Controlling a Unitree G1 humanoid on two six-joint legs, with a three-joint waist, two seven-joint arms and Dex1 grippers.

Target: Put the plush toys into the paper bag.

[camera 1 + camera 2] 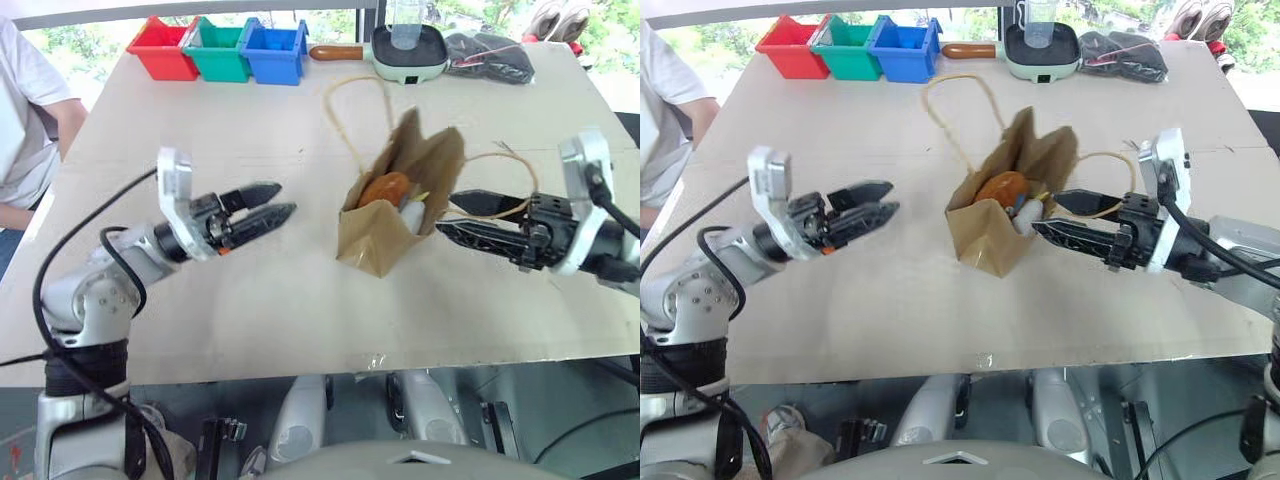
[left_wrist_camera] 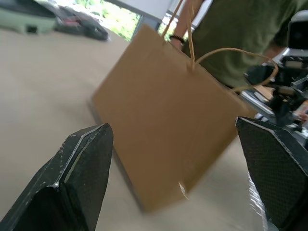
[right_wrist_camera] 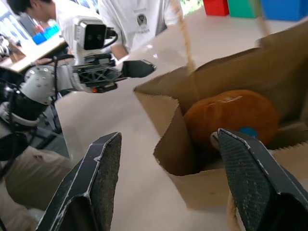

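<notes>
The paper bag (image 1: 385, 225) stands on the bench (image 1: 250, 300), hiding most of the orange-brown toy (image 1: 385, 188) and nearly all of the white toy (image 1: 412, 212). Left claw (image 1: 262, 208) and right claw (image 1: 455, 215) are both open, holding nothing.

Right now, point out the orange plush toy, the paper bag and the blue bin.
orange plush toy (image 1: 385, 188): left eye view, its rounded top inside the bag.
paper bag (image 1: 372, 245): left eye view, its front wall.
blue bin (image 1: 270, 62): left eye view, its front wall.

The left gripper's (image 2: 175, 178) two black fingers (image 2: 79, 180) stand wide apart before the brown paper bag (image 2: 166, 125) on the table (image 2: 43, 82).
</notes>
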